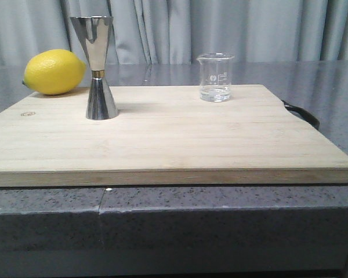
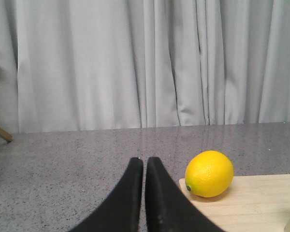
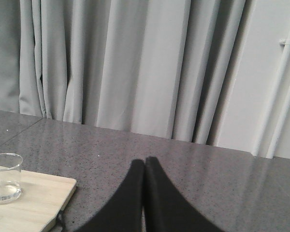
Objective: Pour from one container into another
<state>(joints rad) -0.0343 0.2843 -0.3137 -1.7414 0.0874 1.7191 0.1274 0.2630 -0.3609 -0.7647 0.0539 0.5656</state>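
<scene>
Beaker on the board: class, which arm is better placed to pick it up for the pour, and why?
Right. The beaker stands on the board's right side and shows in the right wrist view near the shut right hand. The left hand faces the lemon instead.

Backdrop of pleated grey curtains; speckled dark grey stone surface; white wall with pipes at one side.

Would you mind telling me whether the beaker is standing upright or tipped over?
Upright. The beaker stands on its base on the board, rim level and open at the top, with a little clear liquid settled at its bottom.
</scene>
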